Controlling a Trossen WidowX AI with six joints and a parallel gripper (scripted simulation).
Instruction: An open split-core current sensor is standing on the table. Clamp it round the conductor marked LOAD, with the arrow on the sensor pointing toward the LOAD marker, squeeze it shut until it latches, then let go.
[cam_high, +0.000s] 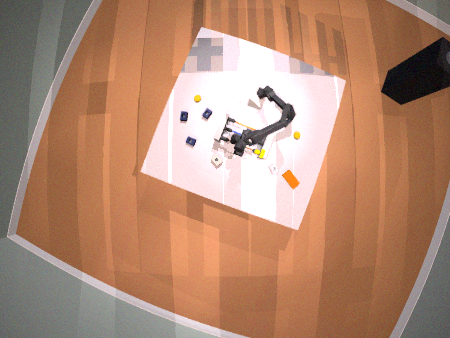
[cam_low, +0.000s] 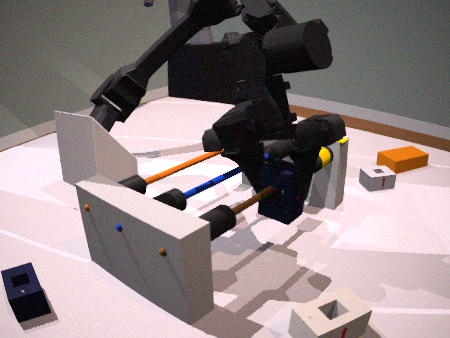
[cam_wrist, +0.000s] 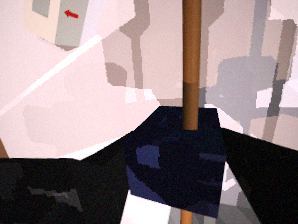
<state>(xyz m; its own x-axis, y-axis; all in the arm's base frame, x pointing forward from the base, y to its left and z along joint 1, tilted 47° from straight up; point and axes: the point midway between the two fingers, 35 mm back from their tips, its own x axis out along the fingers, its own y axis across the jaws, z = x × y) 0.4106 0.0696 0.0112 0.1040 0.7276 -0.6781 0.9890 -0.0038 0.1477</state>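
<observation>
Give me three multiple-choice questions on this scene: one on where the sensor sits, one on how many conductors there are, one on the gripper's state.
1. The dark blue sensor sits around which conductor?
A. orange
B. blue
C. brown

2. How many conductors run out of the white block?
A. two
B. three
C. four

3. The gripper is:
A. open above the table
B. shut on the sensor
C. shut on nothing

Answers:
1. C: the brown conductor passes into the sensor body.
2. B: the orange conductor, the blue conductor and the brown one.
3. B: its dark fingers press on the sensor from both sides.
</observation>
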